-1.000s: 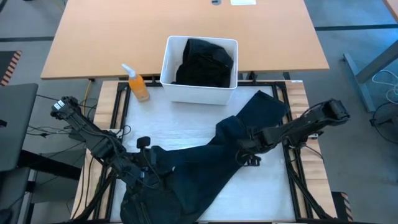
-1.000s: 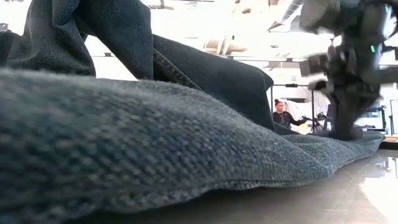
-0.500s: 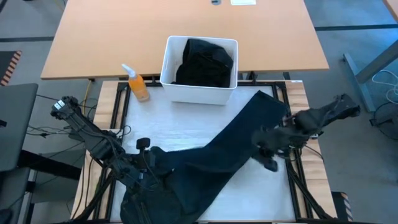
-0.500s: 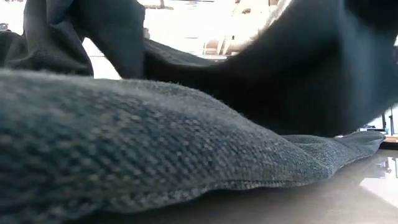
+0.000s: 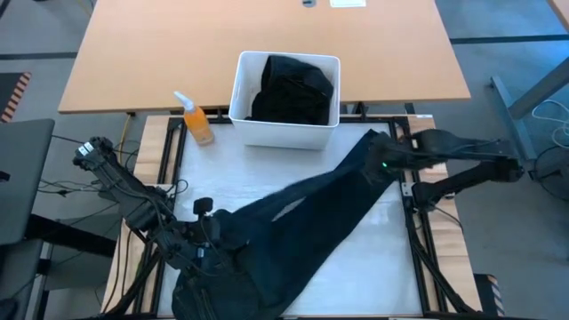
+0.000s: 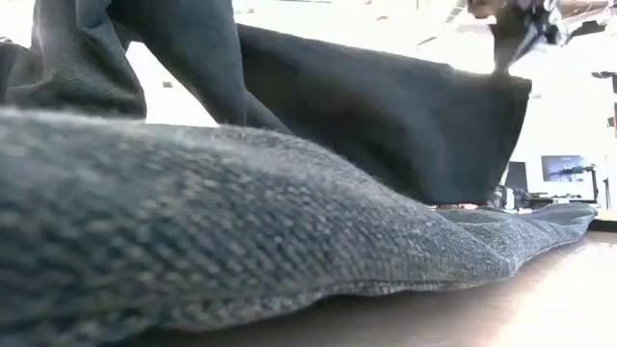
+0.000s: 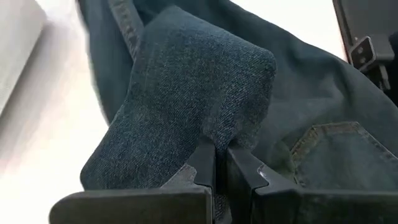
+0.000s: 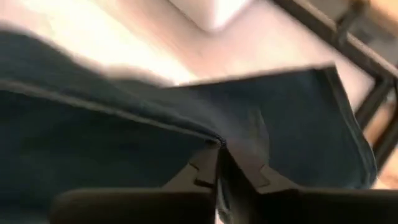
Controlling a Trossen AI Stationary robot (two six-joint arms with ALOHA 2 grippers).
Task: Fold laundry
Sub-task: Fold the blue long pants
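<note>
Right gripper [image 5: 384, 162] has carried the trouser leg out toward the far right corner of the table, and it now hangs near the bin's [image 5: 284, 132] right end with its fingers pinched on the hem. A second ago the same gripper sat lower and nearer the middle, over a leg that was bunched and doubled back on itself; half a second ago it was already pulling outward. Now the leg runs as one long, fairly straight band from the waist at the near left up to the far right — the bunching is gone. In the low view the cloth is lifted clear of the table at that end, hanging like a curtain under the gripper.

Left gripper [image 7: 219, 163] has not moved in that time: it stays at the near left, fingers closed on a fold of denim near the waist of the trousers [image 5: 293, 227], beside a back pocket. It serves as the anchor against which the right arm stretches.

For the task, this looks like the spreading step nearly done — the trousers are drawn out but not yet laid flat, since the hem end is in the air. My guess is the leg must be lowered and released before any fold is made. Black clothing [image 5: 293, 89] waits in the bin, and the spray bottle [image 5: 196, 120] stands untouched left of it.
</note>
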